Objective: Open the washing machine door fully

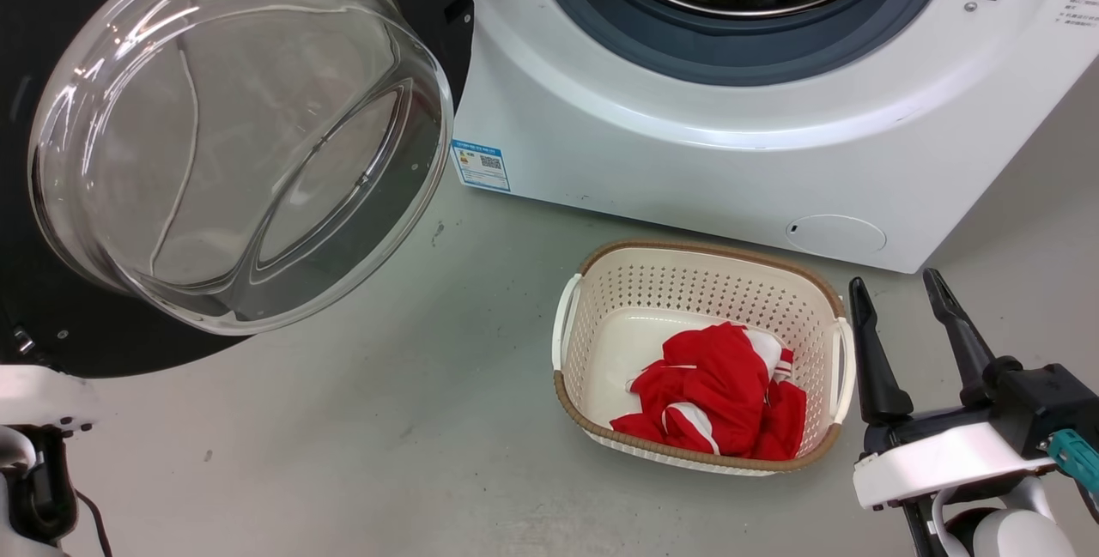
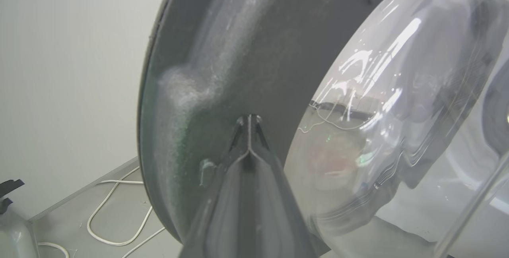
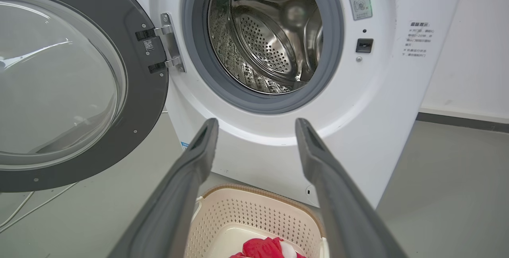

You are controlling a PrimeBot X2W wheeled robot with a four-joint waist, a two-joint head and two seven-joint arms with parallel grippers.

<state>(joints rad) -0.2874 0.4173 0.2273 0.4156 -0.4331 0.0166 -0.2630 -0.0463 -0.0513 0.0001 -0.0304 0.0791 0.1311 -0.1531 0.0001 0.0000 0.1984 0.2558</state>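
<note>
Left gripper [image 2: 248, 119]: fingers pressed together, nothing held, tips right at door [image 2: 246, 51], on its dark rim. Door is swung wide, left of washer [image 1: 687, 154]. Basket [image 1: 704, 250] with red cloth [image 1: 721, 394] sits before washer. Right gripper [image 1: 895, 282]: jaws spread wide, empty, just right of basket.

Door [image 1: 240, 136] hangs left of washer [image 1: 687, 154]; basket [image 1: 704, 249] (w/ cloth [image 1: 721, 394] inside) in front.

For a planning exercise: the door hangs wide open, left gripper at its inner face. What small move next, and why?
Probably one gentle outward push with the shut left gripper on the washing machine door: its tips sit at the inner rim, and the hinge may allow more swing.
</note>
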